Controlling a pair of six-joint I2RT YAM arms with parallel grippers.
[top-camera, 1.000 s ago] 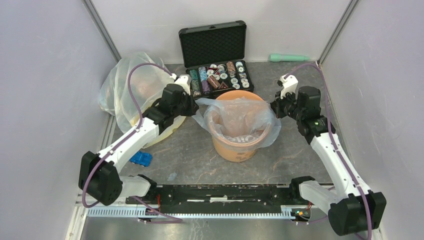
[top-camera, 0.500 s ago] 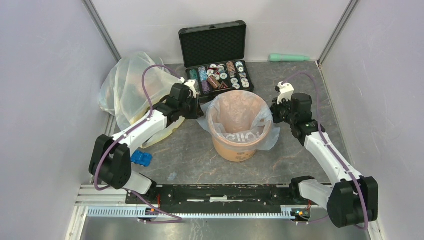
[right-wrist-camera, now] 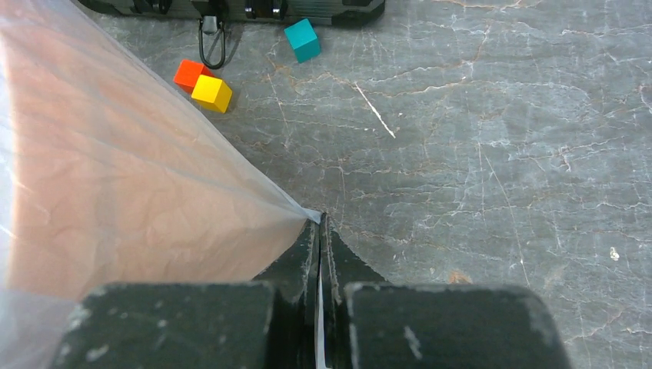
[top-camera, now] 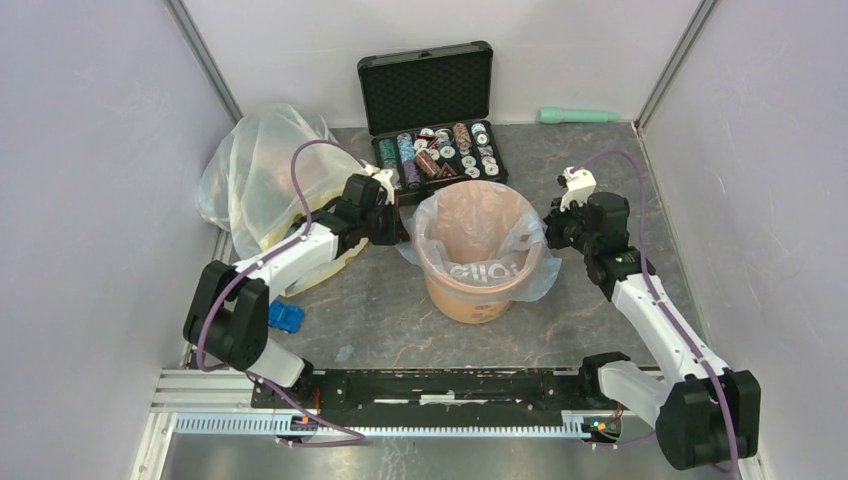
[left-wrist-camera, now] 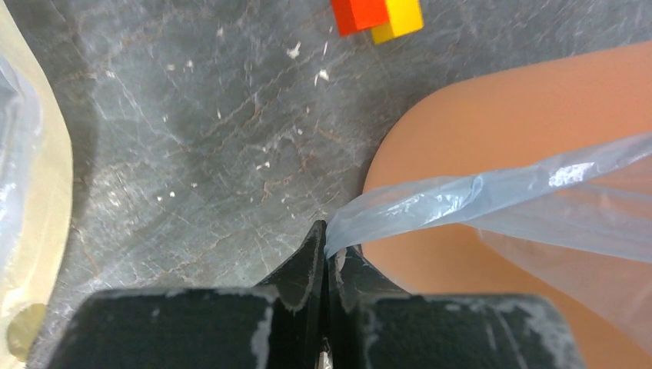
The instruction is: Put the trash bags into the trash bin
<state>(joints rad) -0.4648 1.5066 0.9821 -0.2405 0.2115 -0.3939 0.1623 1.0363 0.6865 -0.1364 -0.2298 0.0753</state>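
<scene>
The orange-tan trash bin (top-camera: 470,300) stands mid-table. The pale blue translucent trash bag (top-camera: 480,225) lines it, its mouth folded over the rim and hanging down the outside. My left gripper (top-camera: 402,228) is shut on the bag's left edge beside the bin; the left wrist view shows the blue film (left-wrist-camera: 430,204) pinched at my fingertips (left-wrist-camera: 315,246) against the bin's wall (left-wrist-camera: 523,100). My right gripper (top-camera: 548,228) is shut on the bag's right edge; the right wrist view shows the film (right-wrist-camera: 138,169) running to a point at my gripper (right-wrist-camera: 319,223).
An open black foam-lined case (top-camera: 430,110) with chips stands behind the bin. A large yellowish bag (top-camera: 262,180) lies at the left. A blue object (top-camera: 283,317) lies near the left arm, a green tube (top-camera: 578,115) at the back. Red (right-wrist-camera: 187,74), yellow (right-wrist-camera: 211,93) and teal (right-wrist-camera: 301,40) cubes lie by the case.
Both grippers have moved down beside the bin, pulling the bag's edges over the rim and down the outside. The bag now sits lower and opens wider inside the bin.
</scene>
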